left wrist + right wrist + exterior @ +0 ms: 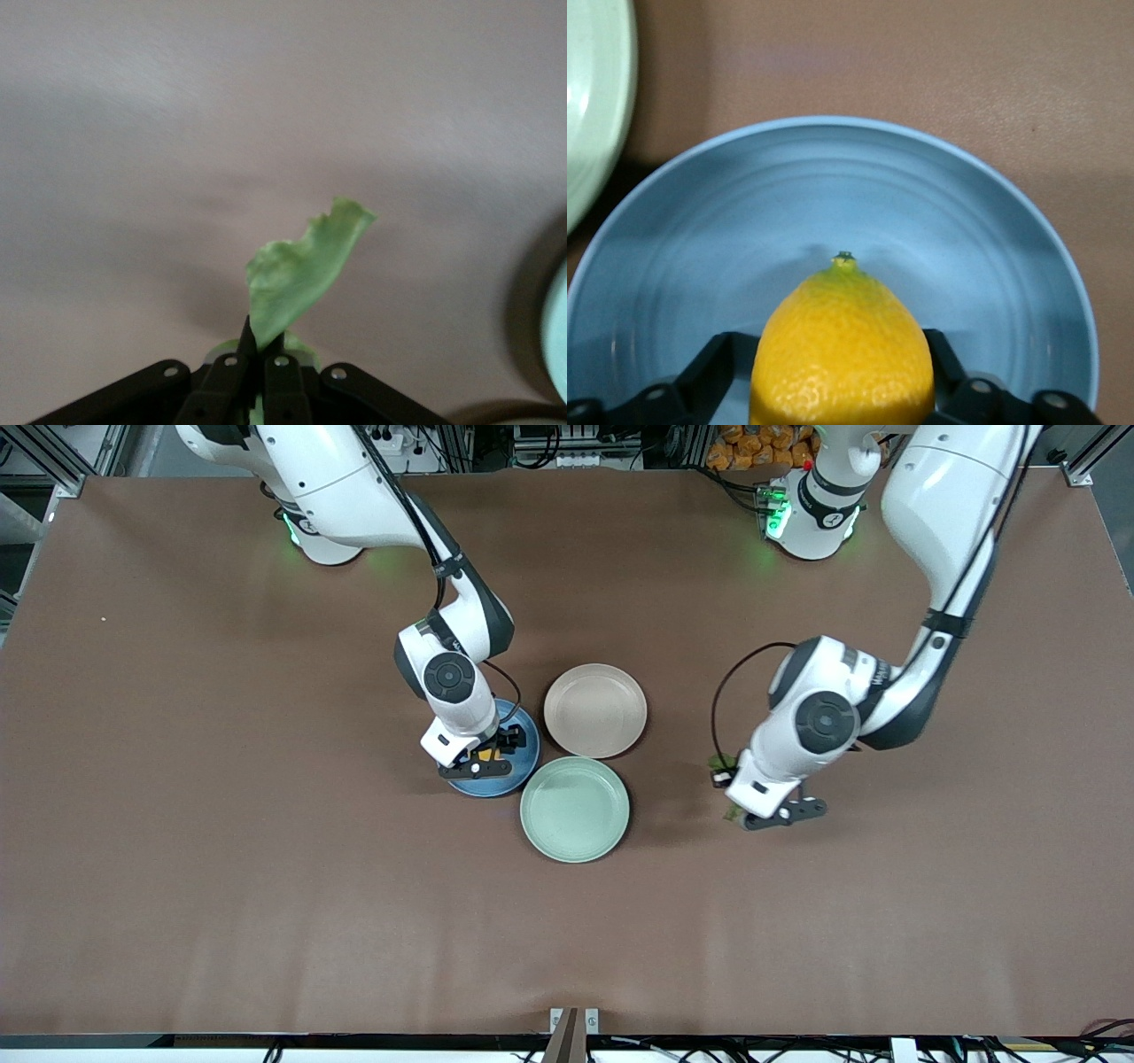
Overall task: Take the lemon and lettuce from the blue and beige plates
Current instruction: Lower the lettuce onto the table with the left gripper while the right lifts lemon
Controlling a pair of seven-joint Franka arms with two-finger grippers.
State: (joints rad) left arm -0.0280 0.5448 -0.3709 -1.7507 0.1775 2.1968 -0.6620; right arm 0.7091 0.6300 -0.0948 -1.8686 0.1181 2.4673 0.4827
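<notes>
The lemon is being straddled by the right gripper, which is lowered into the blue plate. In the right wrist view a black finger is being shown on each side of the fruit, spread wide around its body. Whether the pads are already pressing the rind cannot be told, so the lemon is being treated as bracketed rather than held. Its long axis is pointing away from the wrist, stem nub outermost, so the fingers are being set across its short width. It is judged that only a closing squeeze and a lift are being called for next.

The lettuce is being pinched at its lower edge by the left gripper, whose fingers are being kept tight together on the leaf. It is being carried over bare tabletop, toward the left arm's end, apart from the beige plate and the mint-green plate, both of which are lying empty.
</notes>
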